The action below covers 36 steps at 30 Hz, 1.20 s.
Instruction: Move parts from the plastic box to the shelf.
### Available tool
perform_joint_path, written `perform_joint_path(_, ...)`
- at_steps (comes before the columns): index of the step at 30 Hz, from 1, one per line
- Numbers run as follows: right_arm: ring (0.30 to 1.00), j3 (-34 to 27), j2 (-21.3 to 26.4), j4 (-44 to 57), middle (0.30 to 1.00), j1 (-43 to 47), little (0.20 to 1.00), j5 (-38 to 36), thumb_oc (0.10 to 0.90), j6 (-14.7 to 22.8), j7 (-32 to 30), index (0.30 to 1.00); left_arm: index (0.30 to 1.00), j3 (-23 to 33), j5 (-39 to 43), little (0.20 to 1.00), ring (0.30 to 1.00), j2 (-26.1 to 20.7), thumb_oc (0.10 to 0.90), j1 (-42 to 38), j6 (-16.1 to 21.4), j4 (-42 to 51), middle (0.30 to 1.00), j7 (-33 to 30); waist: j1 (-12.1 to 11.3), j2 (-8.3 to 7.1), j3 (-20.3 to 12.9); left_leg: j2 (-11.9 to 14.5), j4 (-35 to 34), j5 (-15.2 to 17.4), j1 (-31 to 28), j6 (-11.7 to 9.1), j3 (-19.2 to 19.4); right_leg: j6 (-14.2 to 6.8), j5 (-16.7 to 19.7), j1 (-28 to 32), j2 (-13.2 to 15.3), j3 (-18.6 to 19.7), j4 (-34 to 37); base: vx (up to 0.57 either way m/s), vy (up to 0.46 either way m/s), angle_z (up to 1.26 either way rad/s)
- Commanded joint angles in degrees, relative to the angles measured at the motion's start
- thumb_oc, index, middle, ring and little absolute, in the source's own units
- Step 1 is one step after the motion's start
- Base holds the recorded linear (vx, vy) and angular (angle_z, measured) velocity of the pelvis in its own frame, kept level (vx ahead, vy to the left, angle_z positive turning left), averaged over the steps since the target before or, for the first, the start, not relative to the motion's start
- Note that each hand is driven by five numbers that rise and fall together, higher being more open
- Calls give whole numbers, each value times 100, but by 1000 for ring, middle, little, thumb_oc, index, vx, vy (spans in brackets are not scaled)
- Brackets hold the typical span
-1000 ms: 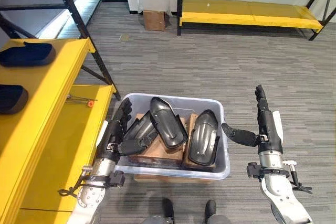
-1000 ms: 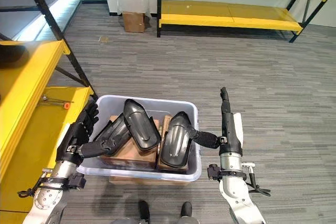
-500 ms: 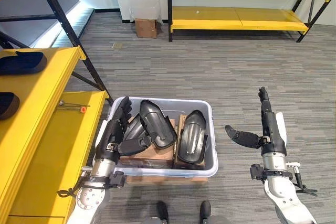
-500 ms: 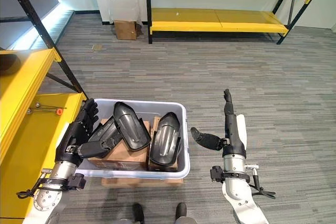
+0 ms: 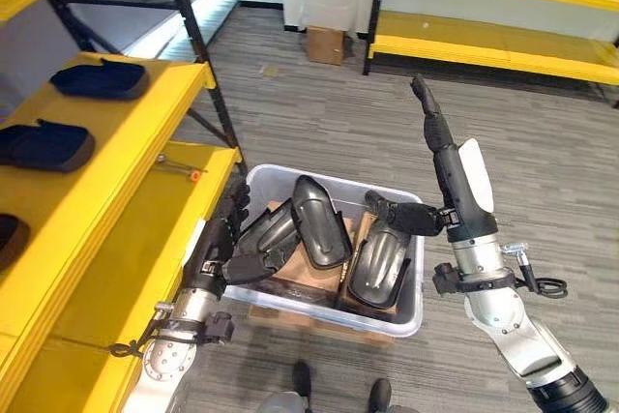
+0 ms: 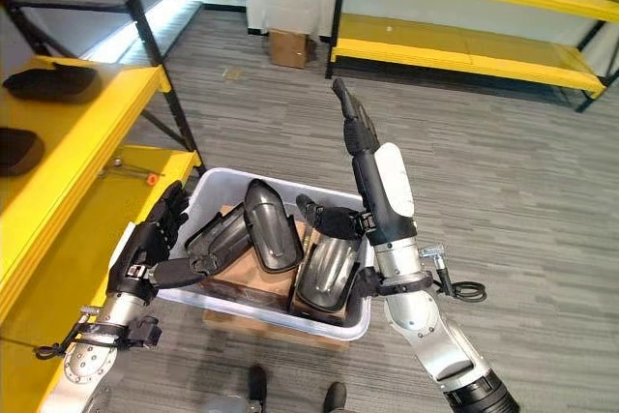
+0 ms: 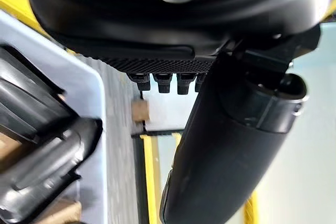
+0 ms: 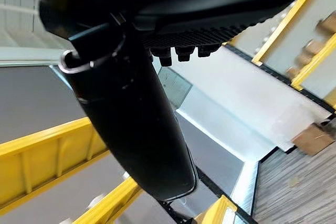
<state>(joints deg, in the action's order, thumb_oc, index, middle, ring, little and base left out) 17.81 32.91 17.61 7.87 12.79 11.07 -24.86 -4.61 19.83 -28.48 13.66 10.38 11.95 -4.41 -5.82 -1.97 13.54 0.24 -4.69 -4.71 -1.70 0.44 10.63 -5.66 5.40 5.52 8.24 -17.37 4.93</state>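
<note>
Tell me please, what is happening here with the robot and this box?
The robot stands over a plastic box of dark parts beside a yellow shelf. Its left robot hand is open at the box's left rim, thumb by a part. The right robot hand is open, raised above the box, holding nothing. Dark parts already lie on the shelf.

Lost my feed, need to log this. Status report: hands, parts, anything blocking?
Left hand open at plastic box rim, touching no part. Right hand open, raised above the box, holding nothing. Three parts in box. Shelf at left, no obstruction seen.
</note>
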Motion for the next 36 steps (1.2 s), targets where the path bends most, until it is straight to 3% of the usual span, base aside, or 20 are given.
perform_joint_path(1,1000,15,18,188,1000,664,1000,-197,900,-39,-342,1000,1000,150,-191,1000,1000,-266,900,-538,563,437,1000,-305,-32,53,-335,267,-31,605,-288,-208,22,-327,-417,-51,117,-29,-361,53,8,3)
perform_joint_path(5,1000,188,-106,8,1000,705,1000,-118,900,-368,-299,1000,1000,260,-276,1000,1000,-256,900,-547,761,277,1000,-462,-73,133,-249,247,-25,539,-236,-200,-6,-293,-437,-129,153,-20,-462,0,0,0)
perform_joint_path(10,1000,230,-196,-47,1000,651,1000,22,900,-460,-381,1000,1000,343,-308,1000,1000,-235,900,-607,860,275,1000,-703,-62,194,-158,233,11,512,-146,-190,-36,-271,-477,-227,157,28,-572,-13,16,5)
perform_joint_path(11,1000,198,-248,19,1000,535,1000,80,900,-633,-445,1000,1000,391,-383,1000,1000,-189,900,-693,901,282,1000,-990,-17,242,-61,196,66,495,-34,-167,-98,-247,-555,-347,140,115,-727,-45,27,5)
perform_joint_path(17,1000,235,-312,-12,1000,691,1000,-132,900,-789,-378,1000,1000,317,-497,1000,1000,-157,900,-1005,1111,249,1000,-1228,34,375,337,158,247,394,405,-187,-198,-183,-672,-743,144,188,-1063,-151,18,3)
perform_joint_path(21,1000,244,-330,1,1000,704,1000,-76,900,-851,-451,1000,1000,308,-479,1000,1000,-110,900,-1039,1053,282,1000,-1455,36,434,493,148,230,337,506,-208,-242,-153,-721,-830,125,176,-1128,-102,2,2)
perform_joint_path(24,1000,259,-404,0,1000,795,1000,-65,900,-834,-894,1000,1000,169,-511,1000,1000,-47,900,-1125,1033,207,1000,-1402,61,536,687,103,230,254,702,-239,-268,-102,-782,-999,109,157,-1214,-153,36,0)
perform_joint_path(29,1000,277,-353,163,1000,853,1000,-222,900,-1019,-636,1000,1000,31,-456,1000,1000,17,900,-1164,1124,259,1000,-1573,153,750,1046,43,352,197,1000,-284,-229,-37,-900,-1343,159,225,-1466,-149,82,0)
perform_joint_path(36,1000,371,-365,164,1000,830,1000,-244,900,-894,-486,1000,1000,20,-349,1000,1000,83,900,-1106,1285,263,1000,-1711,151,775,1214,41,371,170,1142,-275,-200,-12,-980,-1544,138,219,-1625,-74,5,-1)
